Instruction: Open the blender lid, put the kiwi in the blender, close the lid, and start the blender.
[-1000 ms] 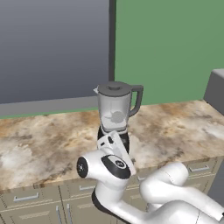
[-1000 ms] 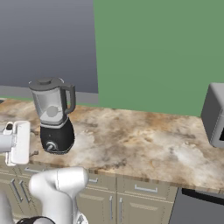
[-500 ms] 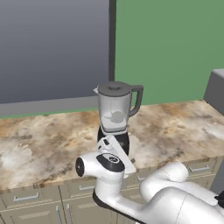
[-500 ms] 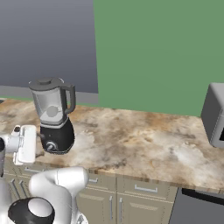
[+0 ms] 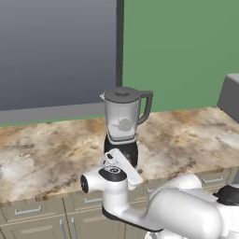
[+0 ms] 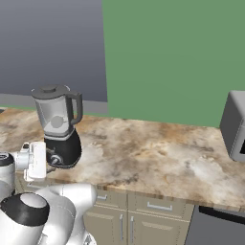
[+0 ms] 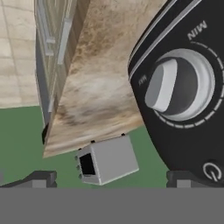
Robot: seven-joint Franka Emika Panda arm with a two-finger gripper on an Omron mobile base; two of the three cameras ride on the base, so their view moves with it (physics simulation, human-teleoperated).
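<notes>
We see "MIN" printed beside the silver dial (image 7: 181, 85) on the blender (image 5: 123, 125) at the surface's (image 5: 42, 158) front edge; our claw (image 7: 111, 177) is spread wide, holding nothing.

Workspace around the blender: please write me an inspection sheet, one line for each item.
Surface: marbled brown counter, cabinet drawers below.
Job's things: blender upright near the counter's front edge, lid on the jar; dial and power button face the hand camera. Kiwi: in the blender jar.
Clutter: nothing seen.
Gripper: gripper open, holding nothing, low in front of the blender base.
Cables: nothing seen.
Surroundings: grey microwave at the counter's right end, green wall, grey panel.
</notes>
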